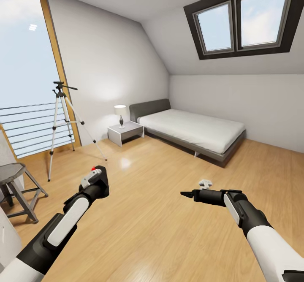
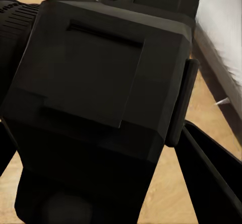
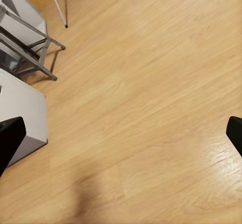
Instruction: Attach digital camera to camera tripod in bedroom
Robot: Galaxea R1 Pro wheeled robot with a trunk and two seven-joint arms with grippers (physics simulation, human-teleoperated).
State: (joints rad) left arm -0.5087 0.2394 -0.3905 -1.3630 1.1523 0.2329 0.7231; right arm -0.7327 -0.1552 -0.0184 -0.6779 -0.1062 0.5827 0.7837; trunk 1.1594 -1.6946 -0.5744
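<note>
A: What is close to the robot?

B: The left gripper (image 1: 96,180) at about 8 o'clock. Its fingers are pinching the digital camera (image 2: 101,108), and the red button sticks up on top. The right gripper (image 1: 185,194) is at about 4 o'clock. Its fingers are spread wide with nothing between them.

A: And farther away?

B: A grey stool (image 1: 17,187) at 9 o'clock. Behind it, at about 10 o'clock, the camera tripod (image 1: 62,123) stands by the big window (image 1: 25,71). The bed (image 1: 190,130) is far off at 1 o'clock.

A: Is the job done?

B: Not yet. The camera is picked up, but the tripod is well apart. I think the robot must roll over and set the camera on the tripod's head.
</note>
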